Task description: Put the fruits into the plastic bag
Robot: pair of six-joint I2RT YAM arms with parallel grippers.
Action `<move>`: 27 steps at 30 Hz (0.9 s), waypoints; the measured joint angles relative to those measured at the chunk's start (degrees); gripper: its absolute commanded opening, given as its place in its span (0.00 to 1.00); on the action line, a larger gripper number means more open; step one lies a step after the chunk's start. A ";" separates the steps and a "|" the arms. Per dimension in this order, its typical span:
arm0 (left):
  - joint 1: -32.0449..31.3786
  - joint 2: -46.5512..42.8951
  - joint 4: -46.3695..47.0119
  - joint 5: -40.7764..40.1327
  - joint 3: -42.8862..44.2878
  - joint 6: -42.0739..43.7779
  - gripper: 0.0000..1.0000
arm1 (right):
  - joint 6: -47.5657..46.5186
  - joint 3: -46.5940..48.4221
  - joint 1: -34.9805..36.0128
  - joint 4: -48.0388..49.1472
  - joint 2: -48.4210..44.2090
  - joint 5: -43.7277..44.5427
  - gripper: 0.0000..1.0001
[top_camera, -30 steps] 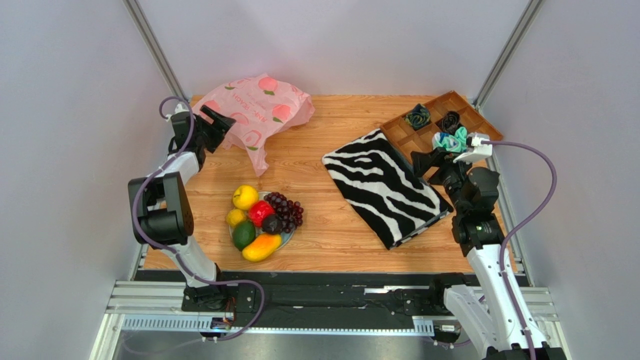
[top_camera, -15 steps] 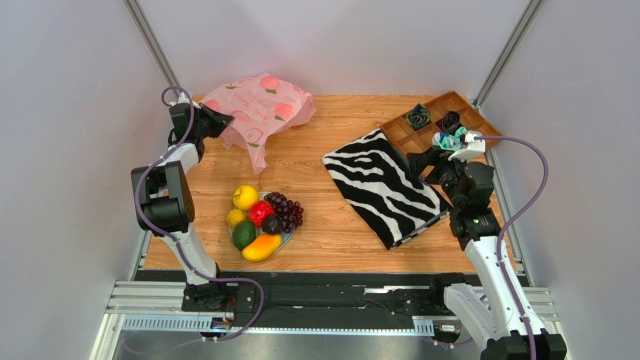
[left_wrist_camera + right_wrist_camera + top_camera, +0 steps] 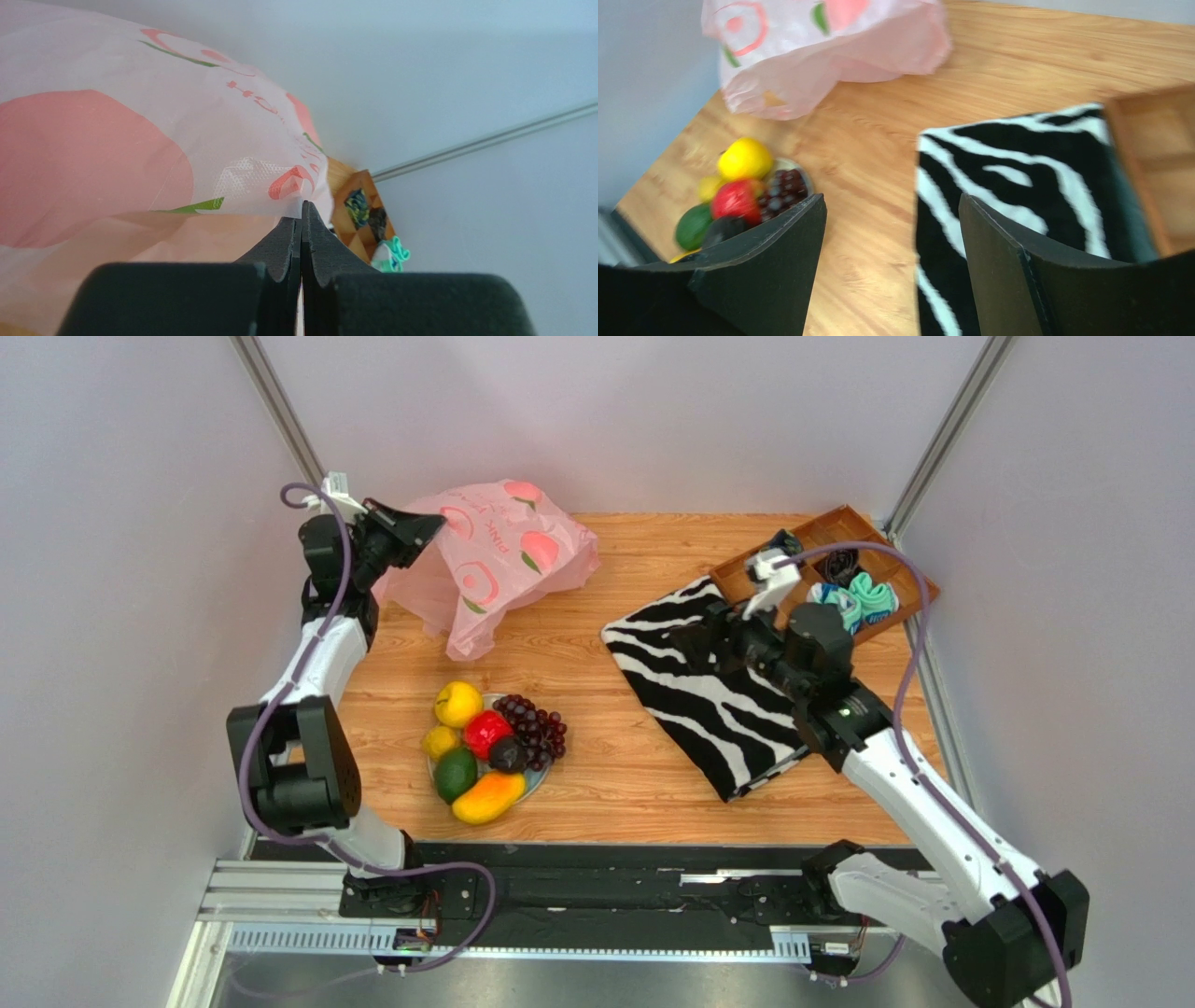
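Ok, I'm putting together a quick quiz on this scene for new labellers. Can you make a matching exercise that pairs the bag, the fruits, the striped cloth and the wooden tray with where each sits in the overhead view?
Things:
1. plastic bag
2. fruits
3. striped cloth
4. wooden tray

Places:
A. far right corner
B. in a heap, left of centre
C. far left corner
D. right of centre, lying flat

Pairs: 1-C, 2-B, 3-D, 4-A
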 measured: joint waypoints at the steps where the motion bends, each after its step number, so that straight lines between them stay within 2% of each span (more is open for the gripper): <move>1: -0.55 -2.21 -0.07 -0.11 -1.03 -0.70 0.00 | -0.28 1.68 3.45 -0.07 1.77 0.44 0.73; 6: -3.34 -11.98 -2.10 -2.36 -6.91 -2.47 0.00 | 1.18 5.40 14.27 1.62 9.35 0.76 0.73; 13: -7.74 -21.88 -6.25 -9.42 -11.78 -3.17 0.00 | 8.87 10.14 26.01 7.93 22.21 1.51 0.75; 17: -8.28 -23.74 -6.95 -11.13 -12.09 -3.21 0.00 | 13.46 13.79 29.42 11.82 28.41 0.15 0.76; 23: -8.46 -24.30 -7.93 -12.39 -14.03 -3.52 0.00 | 20.70 17.25 30.69 19.43 36.70 -2.10 0.77; 27: -8.68 -24.30 -8.22 -12.87 -14.36 -3.50 0.00 | 22.91 19.37 31.67 21.62 41.35 -2.32 0.82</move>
